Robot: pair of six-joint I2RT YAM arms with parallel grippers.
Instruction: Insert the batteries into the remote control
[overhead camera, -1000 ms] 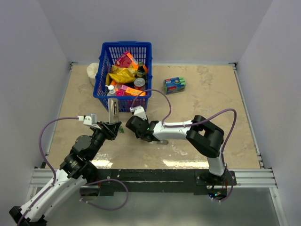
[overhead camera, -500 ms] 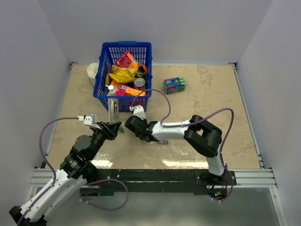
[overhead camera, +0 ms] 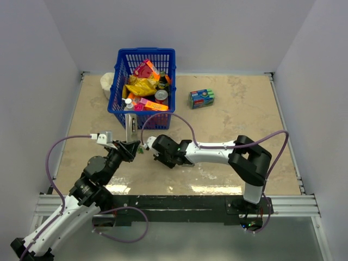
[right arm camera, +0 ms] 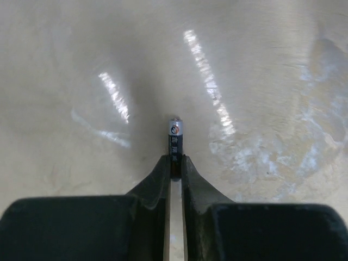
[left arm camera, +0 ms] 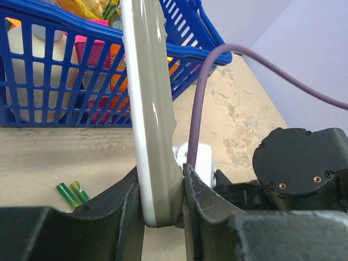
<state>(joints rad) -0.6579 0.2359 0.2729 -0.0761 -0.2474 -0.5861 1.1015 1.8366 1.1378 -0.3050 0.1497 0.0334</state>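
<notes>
- Clearly, left gripper [left arm camera: 161, 187] clamps the remote [left arm camera: 152, 119] by its lower end; stiff, slim, likely slippery.
- Right gripper [right arm camera: 174, 163] pinches the battery [right arm camera: 174, 138] by one end: tiny, smooth, probably rolls; mid-barrel holds better.

Both arms are bolted to a black base plate [overhead camera: 179, 209]. The left arm [overhead camera: 62, 220] and right arm [overhead camera: 209, 154] have white links between bulky black joint housings. A purple cable [overhead camera: 50, 160] loops along each arm away from the plate. At the ends farthest from the plate, the left gripper [left arm camera: 162, 179] and right gripper [right arm camera: 174, 161] have matt black tapered fingers [right arm camera: 198, 190]. One round black housing [left arm camera: 296, 166] has small brass-coloured screws [left arm camera: 282, 185].
</notes>
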